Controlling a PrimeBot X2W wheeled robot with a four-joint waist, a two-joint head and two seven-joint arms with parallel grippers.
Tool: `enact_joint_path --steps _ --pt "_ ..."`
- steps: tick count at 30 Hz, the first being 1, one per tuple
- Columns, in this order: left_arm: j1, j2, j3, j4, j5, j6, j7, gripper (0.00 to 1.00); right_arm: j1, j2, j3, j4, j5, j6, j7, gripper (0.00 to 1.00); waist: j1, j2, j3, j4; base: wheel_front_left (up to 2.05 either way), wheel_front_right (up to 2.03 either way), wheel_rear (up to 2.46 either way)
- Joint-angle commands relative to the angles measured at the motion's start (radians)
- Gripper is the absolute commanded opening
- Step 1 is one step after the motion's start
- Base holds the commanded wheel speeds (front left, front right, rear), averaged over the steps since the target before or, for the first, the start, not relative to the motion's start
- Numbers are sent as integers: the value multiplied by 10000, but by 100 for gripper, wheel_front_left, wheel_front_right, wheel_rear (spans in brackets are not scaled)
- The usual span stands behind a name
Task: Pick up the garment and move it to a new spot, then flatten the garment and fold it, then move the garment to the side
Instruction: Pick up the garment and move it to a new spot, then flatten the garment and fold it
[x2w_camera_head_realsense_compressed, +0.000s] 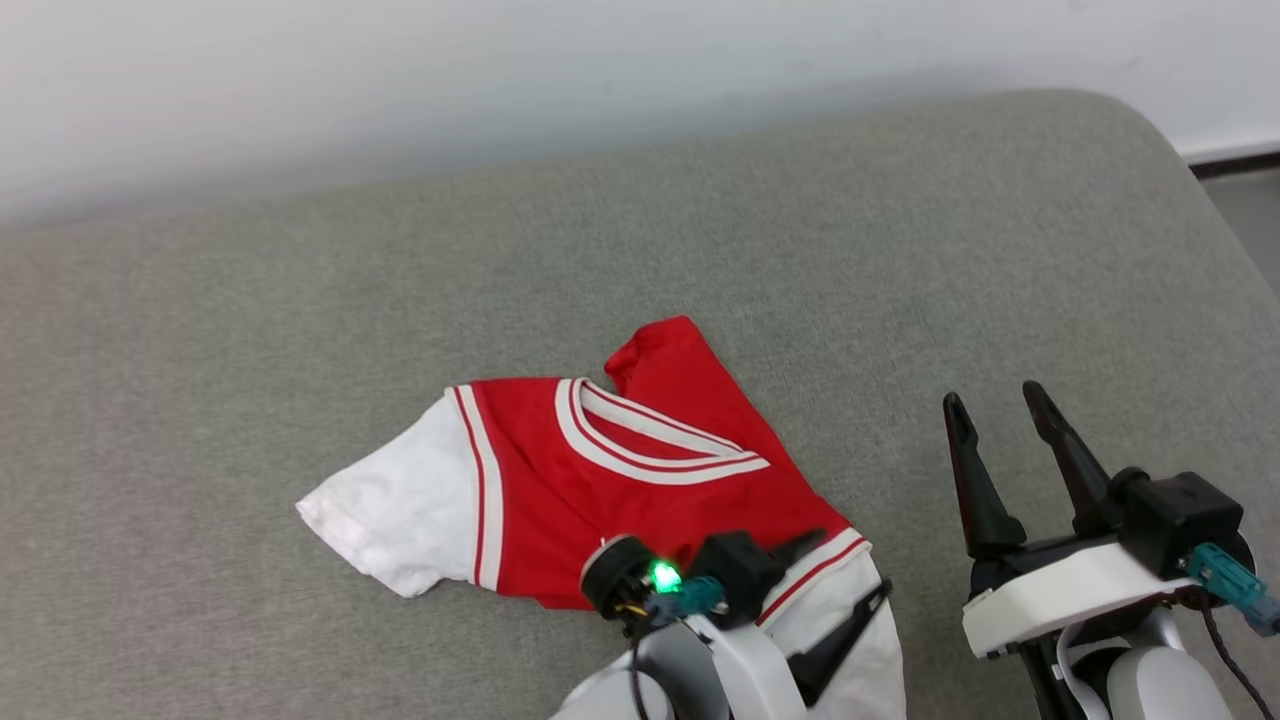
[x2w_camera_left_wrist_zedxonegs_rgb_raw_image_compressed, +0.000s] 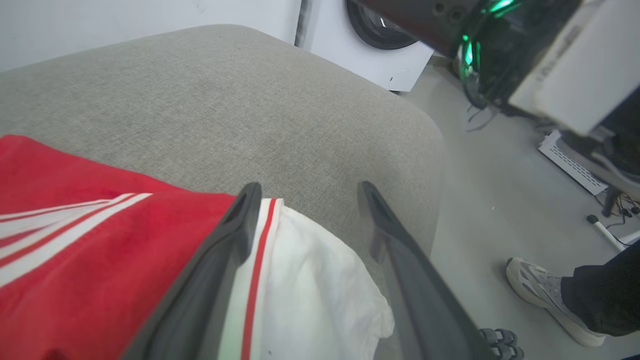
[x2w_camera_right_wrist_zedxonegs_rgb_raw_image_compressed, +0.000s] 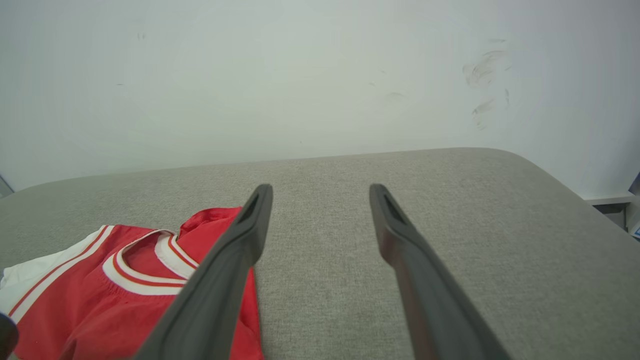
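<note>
The garment (x2w_camera_head_realsense_compressed: 600, 490) is a red jersey with white sleeves and a striped V-neck. It lies crumpled on the grey cushion, with one red corner folded up behind the collar. My left gripper (x2w_camera_head_realsense_compressed: 850, 565) hovers over its right white sleeve, fingers pointing right. In the left wrist view that gripper (x2w_camera_left_wrist_zedxonegs_rgb_raw_image_compressed: 310, 192) is open, with the white sleeve (x2w_camera_left_wrist_zedxonegs_rgb_raw_image_compressed: 320, 290) lying between and beneath the fingers, not pinched. My right gripper (x2w_camera_head_realsense_compressed: 995, 395) stands open over bare cushion to the right of the garment. In the right wrist view this gripper (x2w_camera_right_wrist_zedxonegs_rgb_raw_image_compressed: 321, 190) holds nothing, and the garment (x2w_camera_right_wrist_zedxonegs_rgb_raw_image_compressed: 100, 300) lies at lower left.
The grey padded surface (x2w_camera_head_realsense_compressed: 300, 300) runs back to a pale wall and rounds off at its right edge (x2w_camera_left_wrist_zedxonegs_rgb_raw_image_compressed: 430, 150). Beyond that edge are the floor, a white washing machine (x2w_camera_left_wrist_zedxonegs_rgb_raw_image_compressed: 370, 45) and a person's shoe (x2w_camera_left_wrist_zedxonegs_rgb_raw_image_compressed: 540, 290).
</note>
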Motion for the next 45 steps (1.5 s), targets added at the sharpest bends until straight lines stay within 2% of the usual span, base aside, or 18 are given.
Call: enact_joint_path --steps 1,6,12,22,32,45 --pt "-73 -1 130 -50 -16 82 -220 100 96 14 -26 -36 -82 -7 51 100 -1 0 -288 189 0 0 0" --pt "174 180 960 -147 -81 818 -1451 100 415 13 -62 -149 -96 -7 264 100 -1 0 -728 451 0 0 0" --pt "480 653 2206 -82 -232 1693 -2046 100 795 13 -121 -282 -129 -7 520 100 -1 0 -1138 745 0 0 0" --pt "1501 1673 4398 -586 -239 2497 -2226 100 1281 15 -214 -417 -93 -7 771 100 -1 0 -1601 1117 0 0 0" --pt "2798 2333 5914 -1376 -49 2723 -2210 100 1598 13 -259 -618 -146 -7 958 100 -1 0 -1802 1388 0 0 0" --pt "3288 2314 5781 -1810 151 2719 -2212 100 1591 13 -374 -662 -239 -7 1101 100 -1 0 -1780 1453 0 0 0"
